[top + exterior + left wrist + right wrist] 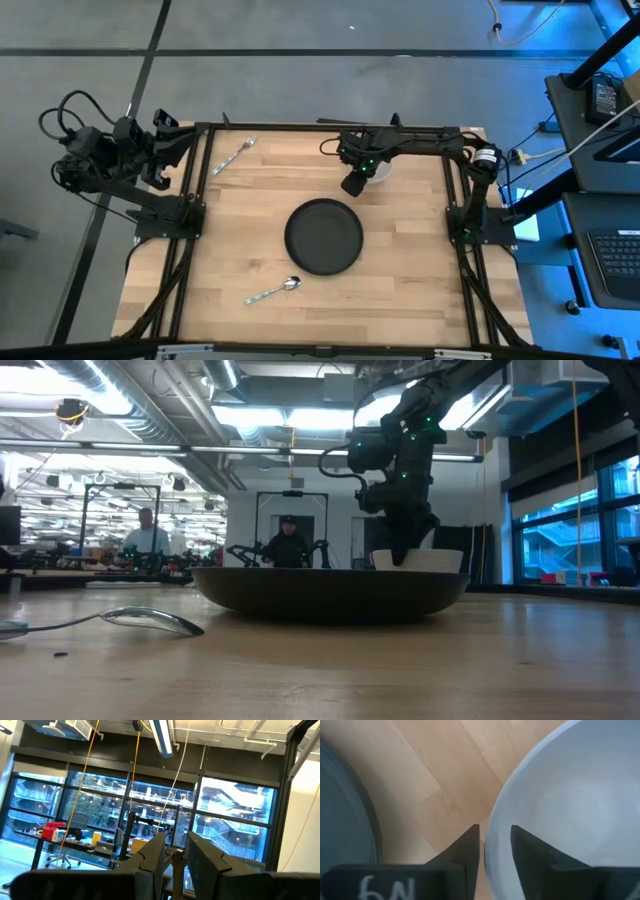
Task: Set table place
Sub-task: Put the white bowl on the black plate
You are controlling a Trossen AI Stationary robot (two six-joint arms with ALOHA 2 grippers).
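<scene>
A white bowl stands on its base on the table just right of centre, behind the black plate. My right gripper points down at the bowl's rim on the side toward the plate and is closing on it. A spoon lies near the plate's front left, and a fork lies at the far left. My left gripper waits open beyond the table's left edge, raised and pointing into the room. My right gripper is closing on the white bowl's rim on the side facing the plate, one finger inside the bowl and the other finger outside. The fingers come from above, pointing down. The bowl stands upright on the table.
The black plate sits mid-table, close to the bowl. The spoon lies bowl-down near the front. Bare wood spreads left and right of the plate. People stand in the room beyond the table.
</scene>
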